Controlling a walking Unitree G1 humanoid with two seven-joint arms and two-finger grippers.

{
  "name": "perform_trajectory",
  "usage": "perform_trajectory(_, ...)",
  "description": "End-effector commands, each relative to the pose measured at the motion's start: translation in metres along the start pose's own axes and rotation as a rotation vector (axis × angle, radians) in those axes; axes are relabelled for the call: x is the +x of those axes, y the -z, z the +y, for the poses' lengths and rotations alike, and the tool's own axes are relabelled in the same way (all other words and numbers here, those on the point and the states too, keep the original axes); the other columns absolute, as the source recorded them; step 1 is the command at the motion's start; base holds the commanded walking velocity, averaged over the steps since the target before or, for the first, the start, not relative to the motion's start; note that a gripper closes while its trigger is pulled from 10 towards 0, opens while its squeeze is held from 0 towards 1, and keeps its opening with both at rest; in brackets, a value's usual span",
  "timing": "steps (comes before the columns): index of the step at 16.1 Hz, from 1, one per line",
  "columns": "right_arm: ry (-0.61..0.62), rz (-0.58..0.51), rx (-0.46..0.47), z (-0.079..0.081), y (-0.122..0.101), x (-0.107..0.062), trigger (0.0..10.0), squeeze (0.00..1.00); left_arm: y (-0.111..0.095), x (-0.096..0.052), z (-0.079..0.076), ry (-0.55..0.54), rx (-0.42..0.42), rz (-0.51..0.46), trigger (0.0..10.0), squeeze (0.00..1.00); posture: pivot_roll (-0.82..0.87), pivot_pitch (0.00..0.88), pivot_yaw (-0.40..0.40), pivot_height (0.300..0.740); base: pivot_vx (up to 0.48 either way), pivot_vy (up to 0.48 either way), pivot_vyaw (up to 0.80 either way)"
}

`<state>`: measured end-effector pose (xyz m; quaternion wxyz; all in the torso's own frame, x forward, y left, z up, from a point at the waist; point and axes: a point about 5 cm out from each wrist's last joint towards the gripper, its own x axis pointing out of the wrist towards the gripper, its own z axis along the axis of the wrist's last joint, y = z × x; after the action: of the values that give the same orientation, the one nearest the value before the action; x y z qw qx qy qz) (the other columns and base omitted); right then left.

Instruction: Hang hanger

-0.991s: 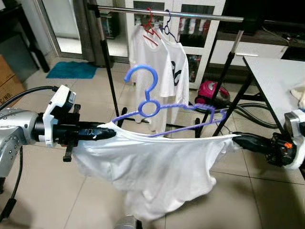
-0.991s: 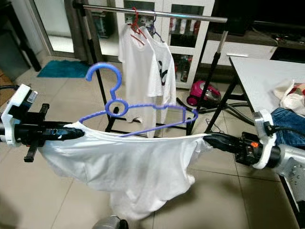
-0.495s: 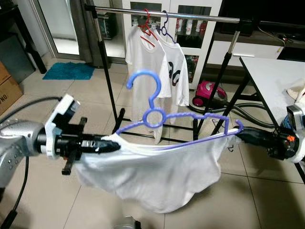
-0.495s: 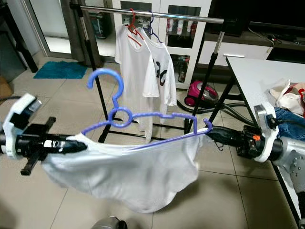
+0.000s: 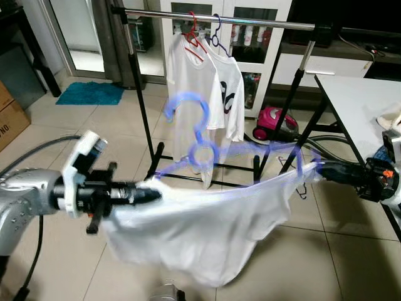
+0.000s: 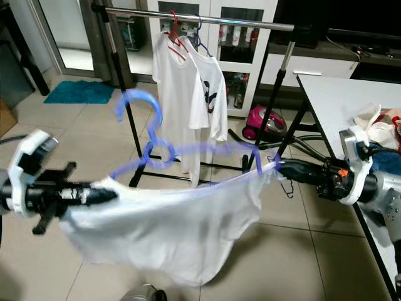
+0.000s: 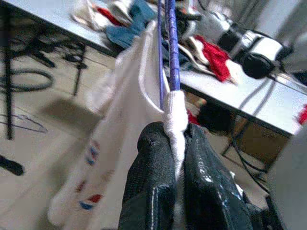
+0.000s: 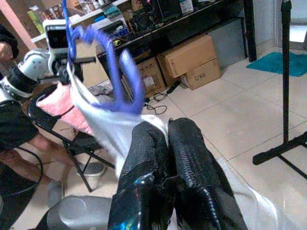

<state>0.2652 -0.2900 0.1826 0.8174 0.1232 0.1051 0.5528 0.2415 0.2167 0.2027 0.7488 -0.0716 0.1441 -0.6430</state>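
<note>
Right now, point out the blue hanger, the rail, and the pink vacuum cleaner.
blue hanger (image 5: 188,102), left eye view, hook's curve.
rail (image 5: 269,23), left eye view, bare stretch of bar.
pink vacuum cleaner (image 6: 259,120), right eye view, its body.

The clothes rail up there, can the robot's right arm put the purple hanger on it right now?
Probably not yet. The right end effector is shut on the white T-shirt, well below and short of the clothes rail. Open floor lies between, so nothing blocks moving closer.

So here's my count: two grippers, my left gripper (image 5: 150,195) and right gripper (image 5: 322,169), each pinched on one end of one white shirt, with one blue hanger (image 5: 200,150) partly inside it. One rack (image 5: 263,23) behind it carries two more shirts (image 5: 207,81) on two hangers (image 5: 203,34).
</note>
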Motion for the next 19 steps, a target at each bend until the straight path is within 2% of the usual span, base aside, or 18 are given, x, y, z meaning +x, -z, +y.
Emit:
perform_trajectory(1,0.005,0.009,-0.032,0.000,-0.007,-0.005,0.0,0.00,-0.012,-0.009,0.000,-0.037,0.029,-0.041,0.0,0.00,0.08,0.000,0.015,0.740,0.000,0.000,0.00)
perform_trajectory(3,0.006,0.013,-0.027,-0.001,-0.005,-0.006,0.0,0.00,-0.017,-0.018,-0.001,-0.070,0.032,-0.082,0.0,0.00,0.08,0.000,0.012,0.740,0.000,0.000,0.00)
perform_trajectory(4,0.001,0.012,-0.022,-0.002,-0.003,-0.005,0.0,0.00,-0.015,-0.024,-0.001,-0.108,0.024,-0.078,0.0,0.00,0.09,0.000,0.005,0.740,0.000,0.000,0.00)
perform_trajectory(5,-0.003,0.007,-0.021,-0.002,-0.004,-0.004,0.0,0.00,-0.012,-0.023,-0.001,-0.110,0.018,-0.062,0.0,0.00,0.09,0.000,0.004,0.740,0.000,0.000,0.00)
perform_trajectory(8,-0.020,-0.003,-0.034,-0.004,-0.008,0.001,0.0,0.00,0.010,-0.013,-0.004,-0.053,-0.060,-0.007,0.0,0.00,0.09,0.000,0.006,0.740,0.000,0.000,0.00)
perform_trajectory(13,-0.030,-0.014,-0.051,-0.004,-0.013,0.002,0.0,0.00,0.025,-0.001,-0.011,0.038,-0.153,0.007,0.0,0.00,0.09,0.000,0.012,0.740,0.000,0.000,0.00)
perform_trajectory(14,-0.030,-0.013,-0.055,-0.004,-0.013,0.003,0.0,0.00,0.032,0.004,-0.014,0.070,-0.178,0.035,0.0,0.00,0.09,0.000,0.013,0.740,0.000,0.000,0.00)
perform_trajectory(17,-0.031,-0.014,-0.061,-0.004,-0.015,0.004,0.0,0.00,0.038,0.009,-0.014,0.088,-0.182,0.069,0.0,0.00,0.09,0.000,0.013,0.740,0.000,0.000,0.00)
perform_trajectory(19,-0.039,-0.012,-0.075,-0.004,-0.017,0.007,0.0,0.00,0.049,0.009,-0.007,0.063,-0.137,0.189,0.0,0.00,0.09,0.000,0.013,0.740,0.000,0.000,0.00)
